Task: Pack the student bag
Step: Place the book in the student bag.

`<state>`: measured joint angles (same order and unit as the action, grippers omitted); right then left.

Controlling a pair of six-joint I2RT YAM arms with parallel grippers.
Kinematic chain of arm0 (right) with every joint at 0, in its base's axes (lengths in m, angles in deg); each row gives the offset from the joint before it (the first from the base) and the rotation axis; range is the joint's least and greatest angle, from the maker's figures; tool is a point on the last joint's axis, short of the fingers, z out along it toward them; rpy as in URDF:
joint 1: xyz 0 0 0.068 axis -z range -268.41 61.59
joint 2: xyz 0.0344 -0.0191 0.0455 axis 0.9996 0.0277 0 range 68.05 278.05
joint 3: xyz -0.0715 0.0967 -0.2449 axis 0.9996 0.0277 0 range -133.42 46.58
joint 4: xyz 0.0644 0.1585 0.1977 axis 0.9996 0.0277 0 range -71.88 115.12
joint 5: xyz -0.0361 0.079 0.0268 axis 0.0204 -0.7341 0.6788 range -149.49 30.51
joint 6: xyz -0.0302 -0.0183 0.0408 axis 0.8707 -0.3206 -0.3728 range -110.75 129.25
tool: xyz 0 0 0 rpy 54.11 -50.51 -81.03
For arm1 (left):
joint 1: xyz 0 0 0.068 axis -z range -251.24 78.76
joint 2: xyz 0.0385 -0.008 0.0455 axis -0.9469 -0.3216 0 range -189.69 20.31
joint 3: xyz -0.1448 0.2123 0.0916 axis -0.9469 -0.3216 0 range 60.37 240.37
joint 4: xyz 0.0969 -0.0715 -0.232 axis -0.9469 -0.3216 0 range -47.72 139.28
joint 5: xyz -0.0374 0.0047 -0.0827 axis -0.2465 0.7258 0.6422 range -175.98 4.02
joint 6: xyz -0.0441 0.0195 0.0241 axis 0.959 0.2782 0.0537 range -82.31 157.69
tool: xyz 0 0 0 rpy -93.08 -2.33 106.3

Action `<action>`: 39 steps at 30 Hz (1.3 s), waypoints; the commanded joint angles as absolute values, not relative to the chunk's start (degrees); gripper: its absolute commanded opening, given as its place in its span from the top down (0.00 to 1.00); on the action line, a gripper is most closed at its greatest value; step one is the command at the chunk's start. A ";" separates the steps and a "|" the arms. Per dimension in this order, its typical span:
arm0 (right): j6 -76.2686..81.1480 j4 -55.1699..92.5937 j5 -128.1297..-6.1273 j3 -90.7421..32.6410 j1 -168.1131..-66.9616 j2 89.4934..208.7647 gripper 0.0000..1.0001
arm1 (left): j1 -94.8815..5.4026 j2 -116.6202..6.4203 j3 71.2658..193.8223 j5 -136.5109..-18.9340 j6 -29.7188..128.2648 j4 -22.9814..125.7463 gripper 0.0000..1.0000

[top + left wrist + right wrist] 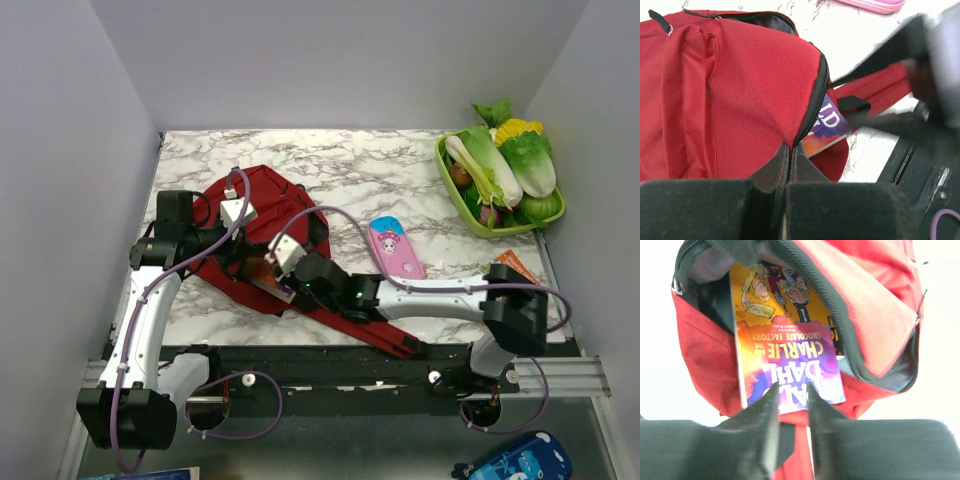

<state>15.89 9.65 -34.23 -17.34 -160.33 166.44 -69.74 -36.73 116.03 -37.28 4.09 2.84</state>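
The dark red student bag [268,200] lies on the marble table, its zippered mouth open towards the arms. It fills the left wrist view [740,90] and also shows in the right wrist view [875,315]. A Roald Dahl book [785,340] with a yellow and purple cover sticks halfway out of the mouth; its corner shows in the left wrist view [827,125]. My left gripper [789,152] is shut on the bag's fabric edge by the zipper and holds the mouth up. My right gripper [792,390] is slightly open over the book's near end, not clamping it.
A pink cartoon pencil case [395,248] lies right of the bag. A green basket [497,229] of vegetables stands at the back right. An orange book [517,266] lies by the right arm. A red strap [385,340] trails towards the table's near edge.
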 commanded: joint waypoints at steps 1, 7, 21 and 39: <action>4.17 6.08 -38.39 -7.41 -159.08 158.06 0.87 | -69.48 -36.12 115.48 -32.72 4.03 1.91 1.00; -2.17 5.99 -40.24 -2.29 -157.67 159.01 0.99 | -69.48 -36.21 115.83 -32.55 4.56 1.99 1.00; -5.60 3.44 -44.72 -7.46 -155.30 169.73 0.99 | -69.48 -36.65 116.63 -32.98 4.30 1.73 1.00; -6.13 3.44 -46.66 -27.59 -151.60 182.30 0.99 | -69.39 -37.26 117.68 -33.86 2.54 -1.08 1.00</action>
<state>-5.38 5.78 -46.71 -23.24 -152.05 180.08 -69.70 -37.21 115.88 -36.88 3.78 0.81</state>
